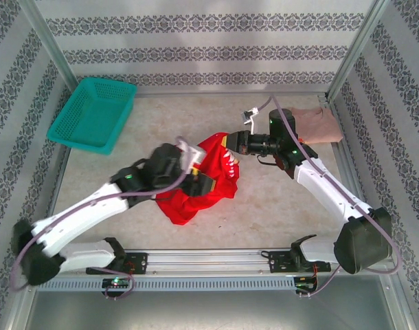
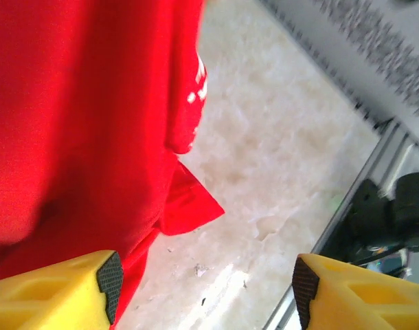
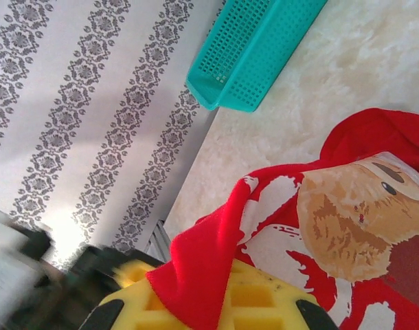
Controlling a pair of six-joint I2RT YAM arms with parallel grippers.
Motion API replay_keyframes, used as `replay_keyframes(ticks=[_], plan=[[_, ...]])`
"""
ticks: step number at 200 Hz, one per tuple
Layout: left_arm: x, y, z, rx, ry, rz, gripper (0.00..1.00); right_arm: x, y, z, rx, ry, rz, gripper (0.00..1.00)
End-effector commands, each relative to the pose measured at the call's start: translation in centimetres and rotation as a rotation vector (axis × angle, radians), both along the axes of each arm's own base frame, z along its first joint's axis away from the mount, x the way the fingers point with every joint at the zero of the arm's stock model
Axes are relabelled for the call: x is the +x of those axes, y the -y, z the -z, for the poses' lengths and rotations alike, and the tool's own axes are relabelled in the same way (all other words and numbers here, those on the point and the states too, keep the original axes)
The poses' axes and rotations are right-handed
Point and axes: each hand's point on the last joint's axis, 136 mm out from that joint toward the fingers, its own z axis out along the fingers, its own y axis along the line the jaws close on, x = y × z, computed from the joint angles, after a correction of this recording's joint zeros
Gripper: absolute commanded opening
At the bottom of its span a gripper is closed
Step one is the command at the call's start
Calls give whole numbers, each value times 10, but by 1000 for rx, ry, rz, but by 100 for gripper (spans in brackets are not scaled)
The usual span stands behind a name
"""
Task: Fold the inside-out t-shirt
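The inside-out t-shirt (image 1: 196, 196) is a bright red bunch at mid-table, partly lifted. My right gripper (image 1: 231, 143) is shut on its upper edge; in the right wrist view red cloth (image 3: 216, 261) drapes over the closed yellow fingers (image 3: 264, 306), and a white and brown bear print (image 3: 360, 213) shows on the shirt. My left gripper (image 1: 201, 184) hovers at the shirt's middle. In the left wrist view it (image 2: 206, 289) stands wide open over bare table, the red cloth (image 2: 79, 124) hanging beside its left finger (image 2: 65, 289).
A teal basket (image 1: 93, 113) (image 3: 254, 48) sits at the back left. A pale pink shirt (image 1: 319, 124) lies at the back right. A metal rail (image 1: 209, 261) runs along the near edge, and patterned walls close in three sides.
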Motion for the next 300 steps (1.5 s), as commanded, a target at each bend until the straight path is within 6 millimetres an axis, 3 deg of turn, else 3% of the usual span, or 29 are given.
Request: replay_keyframes(ticks=[1,19,31,44,65,88,105,123,159,191,222,232,246,260,277,300], plan=[[33,14,9,86,92,-39,68,1,-2,-16,24,-15,22,0],[69,11,15,139,140,-108,58,-3,1,-15,20,-18,19,0],[86,9,15,99,127,-120,30,-5,7,-15,12,-11,14,0],[92,1,10,62,103,-96,0,-6,21,-18,-29,20,34,0],[86,-28,-14,-48,96,-90,0,-5,44,-29,-83,99,87,0],[79,-61,-44,-213,59,-119,0,-11,42,-47,-43,132,21,0],[67,-69,-63,-326,43,-64,0,-13,41,-59,-43,165,11,0],[46,-64,-82,-413,36,72,0,-6,49,-63,-93,186,61,0],[23,-57,-115,-551,68,235,0,22,86,-25,-458,171,297,5],[30,-65,-140,-622,107,211,0,24,94,6,-639,139,277,17],[36,-67,-146,-634,99,200,0,28,126,27,-967,177,362,27],[39,-67,-144,-625,87,191,0,25,120,28,-992,214,336,32],[41,-67,-140,-615,70,183,0,14,91,23,-918,313,240,39],[43,-67,-138,-603,64,176,0,-14,47,12,-762,465,68,45],[42,-68,-136,-588,58,176,0,-46,6,5,-548,583,-84,55],[42,-68,-134,-579,56,171,0,-52,-15,20,-474,559,-176,59]])
